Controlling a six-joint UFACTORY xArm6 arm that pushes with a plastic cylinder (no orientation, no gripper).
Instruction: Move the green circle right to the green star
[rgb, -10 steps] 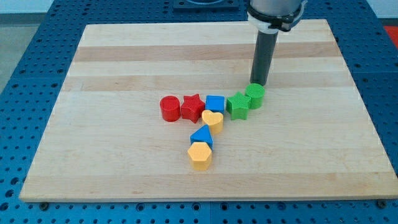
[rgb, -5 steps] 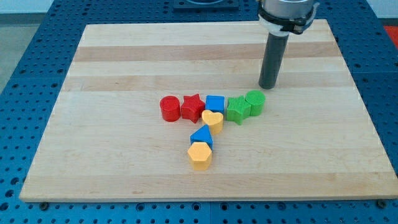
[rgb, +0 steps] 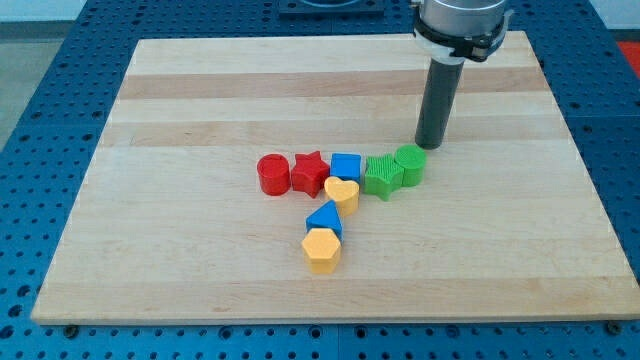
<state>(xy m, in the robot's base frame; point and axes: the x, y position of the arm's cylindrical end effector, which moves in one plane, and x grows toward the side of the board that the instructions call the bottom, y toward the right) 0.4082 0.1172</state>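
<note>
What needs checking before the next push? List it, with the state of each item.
1. Green circle touches the green star, on its right side in the view: ok.
2. My tip is off the circle, just above and right of it in the view: ok.
3. Green star sits against the blue block, nudged toward the front and turned a little: ok.
4. Red cylinder, red star, yellow heart, blue triangle and yellow hexagon lie away from my tip: ok.
5. All blocks well inside the board edges: ok.
</note>
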